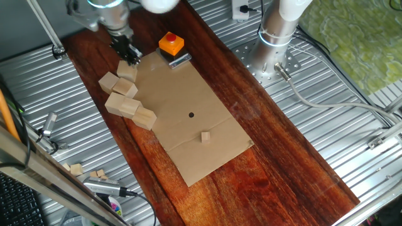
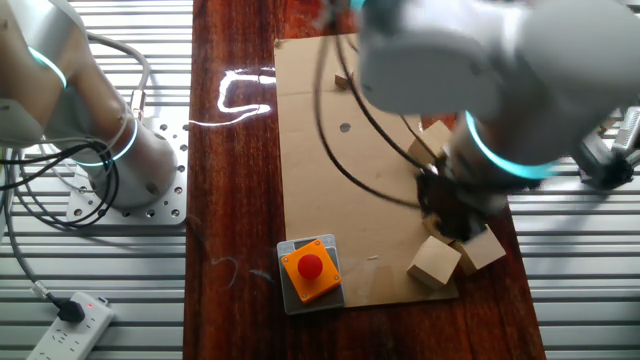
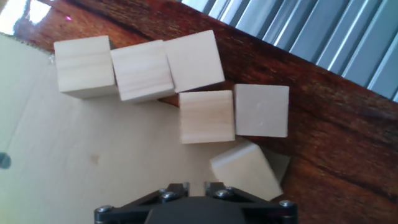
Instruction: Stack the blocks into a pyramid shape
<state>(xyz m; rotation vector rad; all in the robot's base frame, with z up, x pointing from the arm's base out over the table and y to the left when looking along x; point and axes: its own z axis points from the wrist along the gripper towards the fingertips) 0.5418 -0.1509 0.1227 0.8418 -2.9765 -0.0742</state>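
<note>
On the bench: dark red-brown wooden bench (image 1: 276, 157) runs across ribbed metal, and it carries everything we're watching.
Cardboard: a flat tan cardboard sheet (image 1: 188, 125) lies on the wood, with a small dark dot (image 1: 191, 114) near its middle.
Arm: the white arm hangs over the far corner of the cardboard, and in the other fixed view it blocks much of the cluster.
Blocks: the blocks (image 3: 205, 115), six pale wooden cubes in the hand view, all lie flat in a loose bunch at the edge of the cardboard, some on cardboard, some on bare wood. Three sit side by side in a row, two more touch each other just below, and a sixth lies tilted nearest the camera. Nothing is stacked.
Claw: the claw (image 1: 127, 55) hovers right above the bunch; whether its fingertips are apart or together, I cannot tell.
Orange block: an orange block with a red button (image 1: 171, 44) stands near the cardboard's far end.
Tiny cube: a tiny wooden cube (image 1: 205, 136) sits alone, well apart from the bunch.
</note>
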